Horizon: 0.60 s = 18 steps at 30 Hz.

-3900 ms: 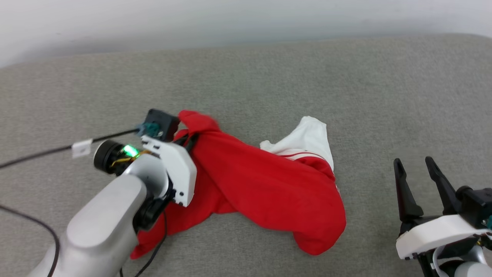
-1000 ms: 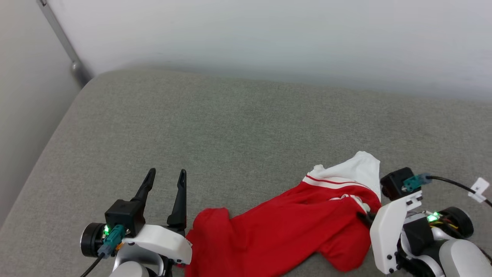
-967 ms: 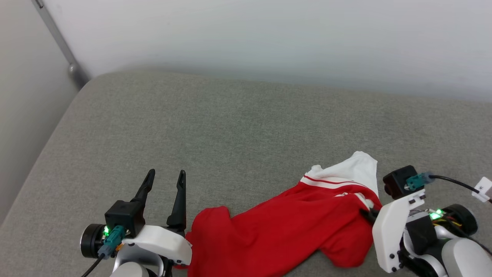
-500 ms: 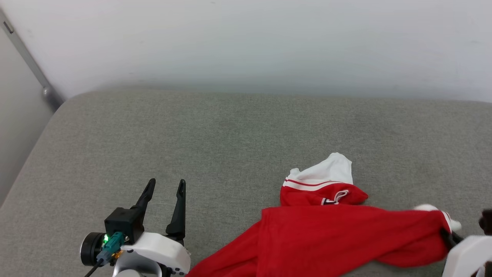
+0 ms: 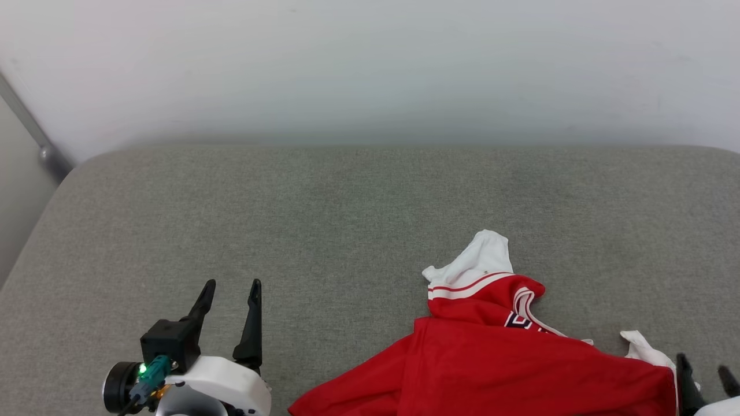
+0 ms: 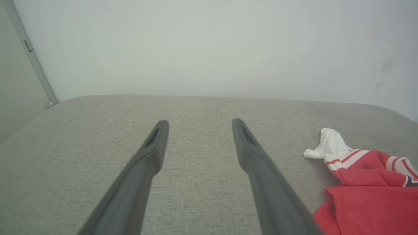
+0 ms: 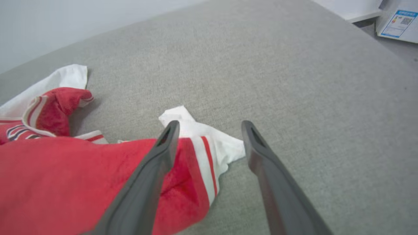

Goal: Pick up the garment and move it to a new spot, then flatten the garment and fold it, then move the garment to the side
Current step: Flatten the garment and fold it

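Note:
The garment (image 5: 509, 370), a red jersey with white sleeves and striped trim, lies crumpled on the grey cushion at the lower right of the head view. One white sleeve (image 5: 483, 260) points toward the wall. My right gripper (image 7: 209, 125) hovers open above the other white sleeve end (image 7: 209, 137), holding nothing; its fingertips (image 5: 684, 364) peek in at the head view's bottom right corner. At the lower left, well clear of the cloth, my left gripper (image 5: 230, 287) stands open and empty. The garment (image 6: 365, 182) lies to the right of it in the left wrist view.
A wide grey cushioned surface (image 5: 324, 219) runs back to a pale wall (image 5: 370, 69). A metal bar (image 5: 34, 138) leans at the far left corner. In the right wrist view the cushion's far edge drops to a floor with a white box (image 7: 396, 19).
The right gripper has pulled the garment rightward, let go of the sleeve end and opened. The head camera has swung to the right. The left gripper has opened.

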Motion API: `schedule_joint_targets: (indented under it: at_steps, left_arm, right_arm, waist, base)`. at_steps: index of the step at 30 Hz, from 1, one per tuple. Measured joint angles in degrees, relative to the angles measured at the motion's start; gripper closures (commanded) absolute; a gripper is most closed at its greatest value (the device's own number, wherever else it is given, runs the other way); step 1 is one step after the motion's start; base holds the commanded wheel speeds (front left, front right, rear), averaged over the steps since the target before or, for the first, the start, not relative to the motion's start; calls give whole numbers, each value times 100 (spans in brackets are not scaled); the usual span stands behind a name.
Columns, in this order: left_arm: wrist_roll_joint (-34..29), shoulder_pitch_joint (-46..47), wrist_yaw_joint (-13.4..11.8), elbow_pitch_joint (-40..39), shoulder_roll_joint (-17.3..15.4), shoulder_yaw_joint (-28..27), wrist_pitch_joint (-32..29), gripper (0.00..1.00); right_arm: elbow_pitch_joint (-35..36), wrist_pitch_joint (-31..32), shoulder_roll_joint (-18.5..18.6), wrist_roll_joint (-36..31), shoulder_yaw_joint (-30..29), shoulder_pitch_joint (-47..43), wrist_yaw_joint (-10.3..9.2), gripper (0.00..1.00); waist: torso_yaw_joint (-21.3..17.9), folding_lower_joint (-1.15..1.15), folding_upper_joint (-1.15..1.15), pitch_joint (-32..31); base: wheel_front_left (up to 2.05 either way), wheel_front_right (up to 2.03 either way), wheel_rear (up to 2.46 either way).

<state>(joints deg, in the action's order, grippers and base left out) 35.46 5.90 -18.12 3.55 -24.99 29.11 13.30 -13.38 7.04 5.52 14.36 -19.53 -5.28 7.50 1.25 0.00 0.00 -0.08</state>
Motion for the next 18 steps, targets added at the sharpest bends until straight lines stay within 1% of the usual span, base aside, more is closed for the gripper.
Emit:
schedule_joint_targets:
  at_steps: [3,6,10,12,13,15,18]
  left_arm:
    - [7,-63,-56,-32,-48,-36,-4,0]
    - [19,-113,-99,-55,-81,-59,-30,0]
    - [51,-177,-146,-88,-112,-69,-57,0]
    - [59,-211,-153,-81,-129,-69,-66,0]
    - [59,-211,-153,-81,-129,-69,-66,0]
    - [100,-221,-153,-54,-146,-65,-104,0]
    - [105,-242,-154,-42,-151,-62,-107,0]
  right_arm:
    - [240,-426,-34,-156,40,7,0,0]
    - [522,-681,-53,-357,160,9,0,0]
    - [886,-751,-107,-588,420,8,0,0]
    - [1068,-734,-132,-649,599,-10,0,0]
    - [1068,-734,-132,-649,599,-10,0,0]
    - [1323,-675,-172,-719,823,-120,0,0]
    - [1491,-644,-193,-748,957,-213,0,0]
  waist:
    - [-25,0,0,-50]
    - [-44,0,0,-108]
    - [-68,0,0,-186]
    - [-82,0,0,-218]
    - [-82,0,0,-218]
    - [-98,0,0,-253]
    - [-111,0,0,-274]
  base:
    - [0,0,0]
    - [0,0,0]
    - [0,0,0]
    - [0,0,0]
    - [0,0,0]
    - [0,0,0]
    - [0,0,0]
